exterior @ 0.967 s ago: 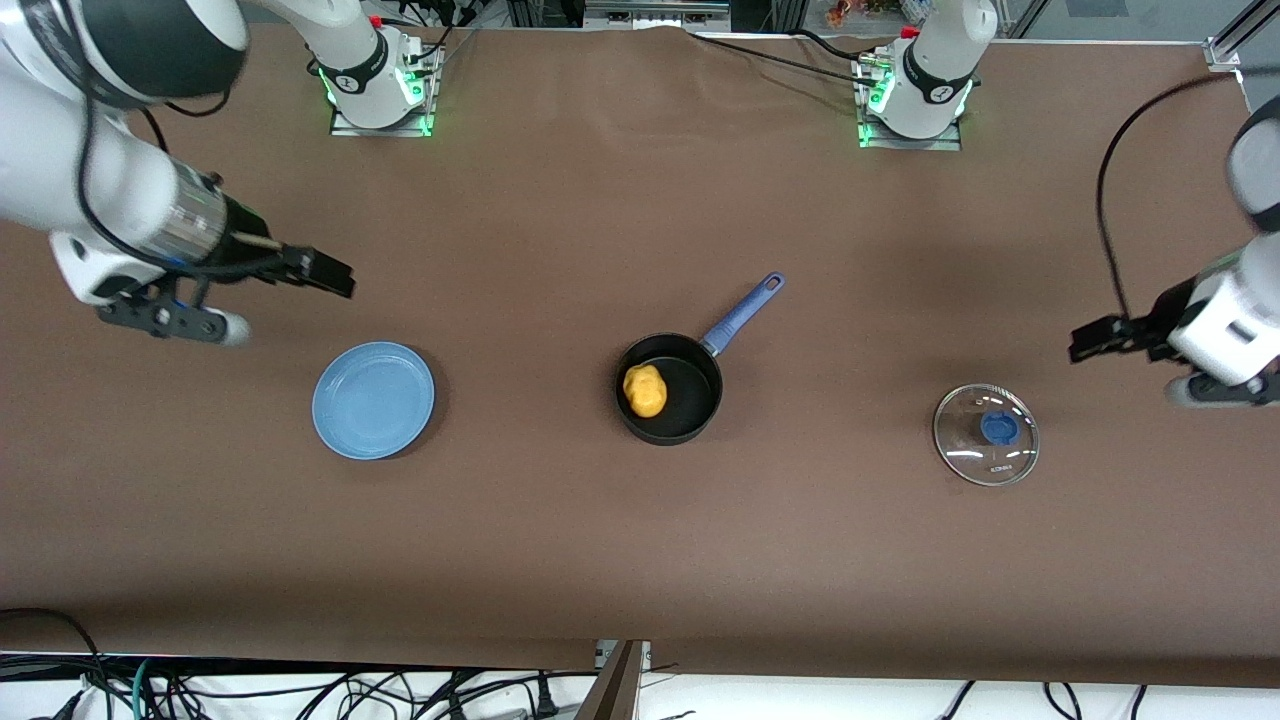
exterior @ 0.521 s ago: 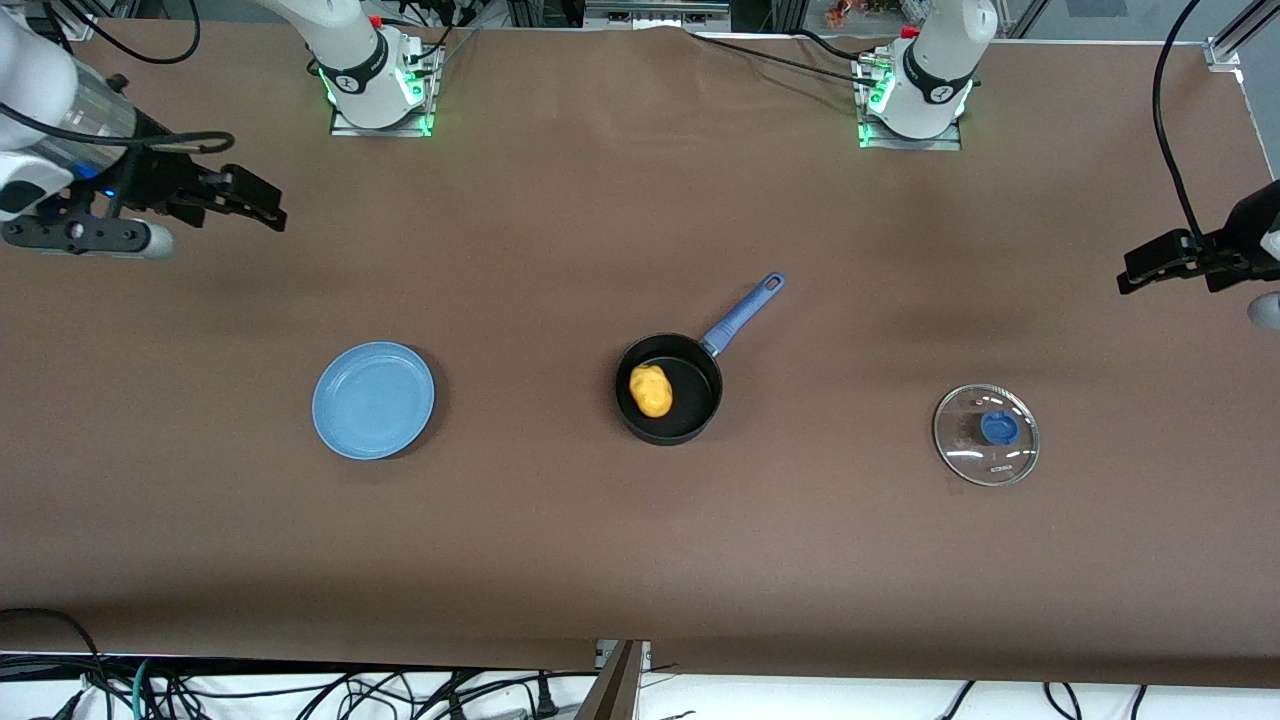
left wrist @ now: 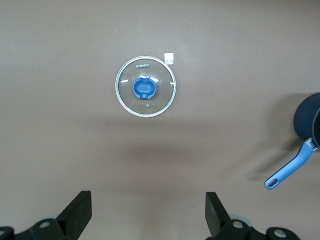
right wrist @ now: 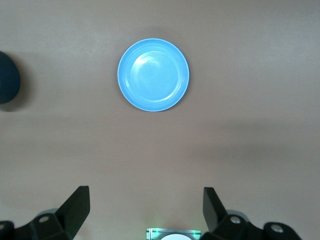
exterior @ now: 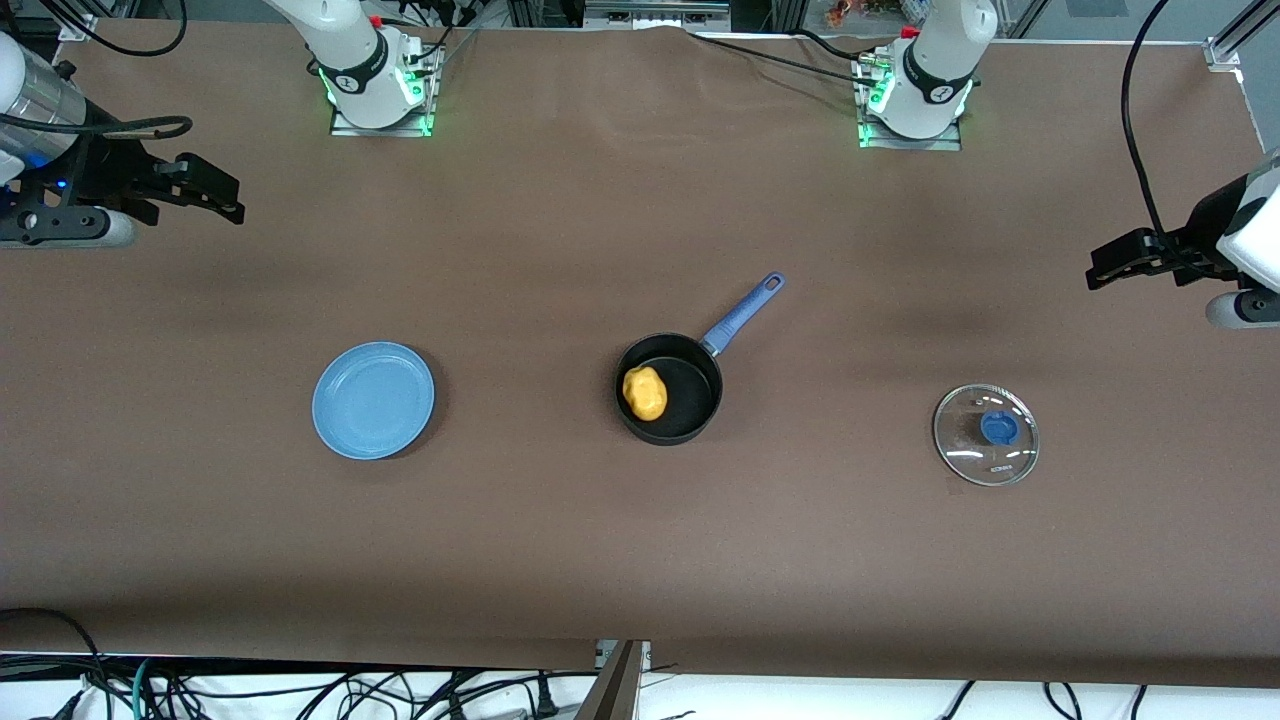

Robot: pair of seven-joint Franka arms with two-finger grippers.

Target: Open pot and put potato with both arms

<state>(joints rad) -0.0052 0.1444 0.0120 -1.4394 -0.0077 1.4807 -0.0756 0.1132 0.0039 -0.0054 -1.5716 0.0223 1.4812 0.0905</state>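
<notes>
The small black round saucepan with the long blue-purple handle [exterior: 668,388] sits uncovered in the middle of the brown cloth-covered table [exterior: 600,550], and the lumpy yellow-orange potato [exterior: 645,392] lies inside it, against the wall toward the right arm's end. Its steel-rimmed glass lid with the blue knob [exterior: 986,435] lies flat on the table, well apart from the pan toward the left arm's end, and a flat round blue plate [exterior: 373,400] sits bare toward the right arm's end. Judged from this layout, the task looks complete, so little can go wrong: the main risk would be an arm sweeping low on a later move and clipping the handle that juts toward the bases, which could spin the pan or tip the potato out; the lid, being light glass, could also slide if brushed. Both arms are drawn out to the table's ends and raised. The left gripper [left wrist: 147,215] hangs over bare cloth near the lid, its fingers spread wide and holding nothing. The right gripper [right wrist: 145,210] hangs over bare cloth near the plate, likewise spread wide and empty.
</notes>
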